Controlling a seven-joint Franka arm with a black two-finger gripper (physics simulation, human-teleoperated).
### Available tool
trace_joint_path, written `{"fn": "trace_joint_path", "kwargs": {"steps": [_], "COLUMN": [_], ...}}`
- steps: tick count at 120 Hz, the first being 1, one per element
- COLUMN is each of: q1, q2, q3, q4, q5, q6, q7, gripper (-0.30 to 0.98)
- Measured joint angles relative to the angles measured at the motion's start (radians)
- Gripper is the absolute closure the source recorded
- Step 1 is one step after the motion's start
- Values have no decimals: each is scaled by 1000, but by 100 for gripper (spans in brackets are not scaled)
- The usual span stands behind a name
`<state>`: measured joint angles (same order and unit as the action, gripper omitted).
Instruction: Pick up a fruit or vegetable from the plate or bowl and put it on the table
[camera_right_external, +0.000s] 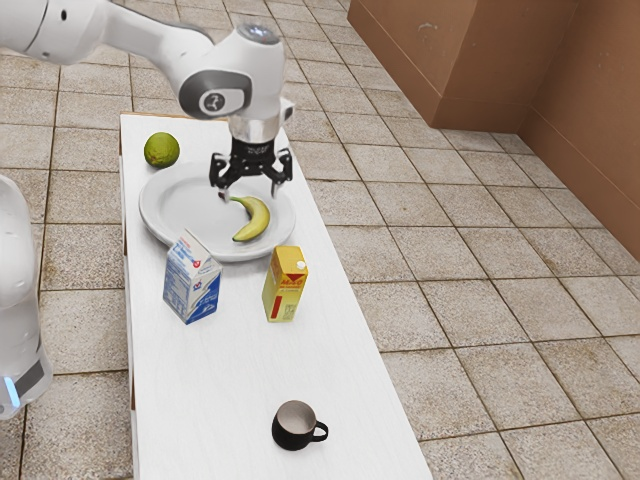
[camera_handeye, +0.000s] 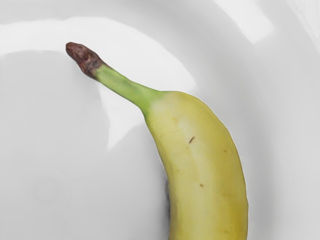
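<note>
Exterior view: with twelve o'clock at its top, the gripper (camera_right_external: 251, 193) is hanging over the plate (camera_right_external: 184, 206), its two fingers standing wide apart and gripping nothing. The banana (camera_right_external: 257, 217) is lying on the plate, toward three o'clock from the middle; its stem is pointing toward ten, its other end toward seven. In the wrist view, the stem and upper part of the banana are showing against the white dish. A green fruit (camera_right_external: 161, 149) is sitting on the table (camera_right_external: 205, 400) just beyond the rim at about ten-thirty. The milk carton (camera_right_external: 193, 280) is standing near six-thirty, the juice box (camera_right_external: 286, 284) near four-thirty, and the mug (camera_right_external: 295, 425) is sitting well away toward five.

As for progress, the arm is apparently lining up on the banana, so only the reach is nearing completion. Grasping, lifting, carrying it clear of the rim and setting it on the table are all waiting to be done.
</note>
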<state>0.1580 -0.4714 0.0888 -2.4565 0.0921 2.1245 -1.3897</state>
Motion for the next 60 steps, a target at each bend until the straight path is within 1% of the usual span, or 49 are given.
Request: {"fn": "trace_joint_path", "kwargs": {"steps": [60], "q1": [-1], "q2": [29], "q3": [-4], "q4": [-42], "q5": [-9], "q6": [96], "q7": [5], "gripper": [1]}}
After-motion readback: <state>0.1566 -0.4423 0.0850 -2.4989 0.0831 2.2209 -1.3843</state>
